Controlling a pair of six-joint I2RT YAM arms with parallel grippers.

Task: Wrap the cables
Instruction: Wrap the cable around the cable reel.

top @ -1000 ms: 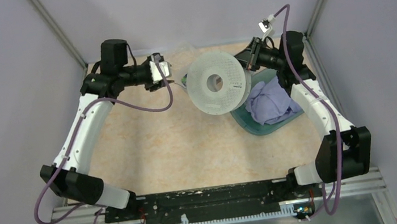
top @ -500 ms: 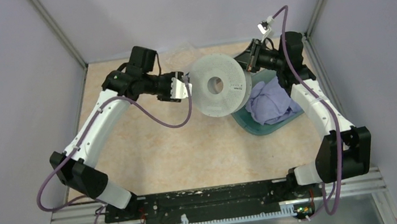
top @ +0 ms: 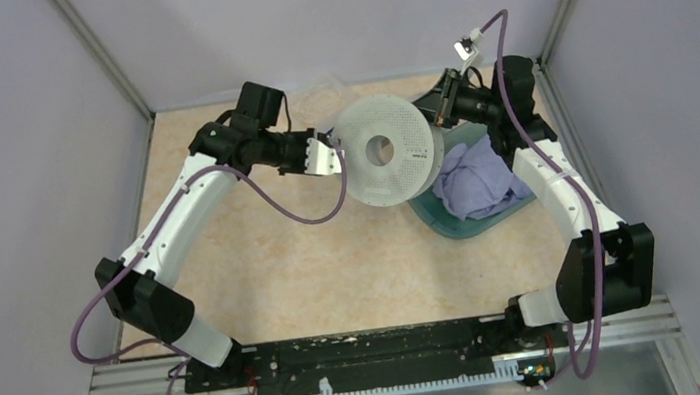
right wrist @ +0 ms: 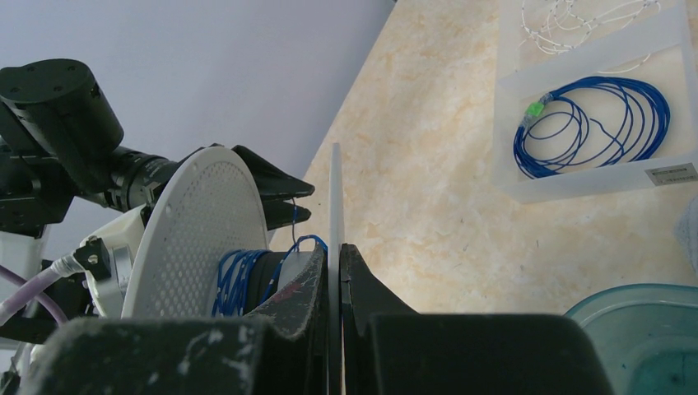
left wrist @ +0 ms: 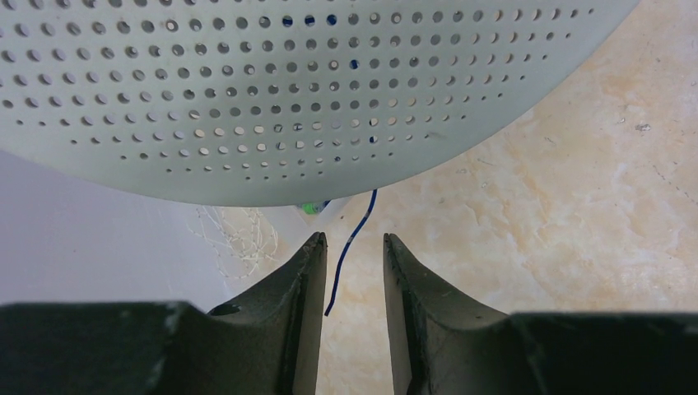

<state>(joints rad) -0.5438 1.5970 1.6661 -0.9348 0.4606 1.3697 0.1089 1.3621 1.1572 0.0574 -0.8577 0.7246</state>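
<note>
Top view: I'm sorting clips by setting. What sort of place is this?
Probably a lab robot cell: left arm and right arm bolted to a rail at the table's edge, the right one holding a spool, and plain walls with metal corner posts closing it in.

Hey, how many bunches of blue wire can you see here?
2. A loose coil lies in the clear tray; a wound bunch sits on the spool. The spool's discs may hide more.
</note>
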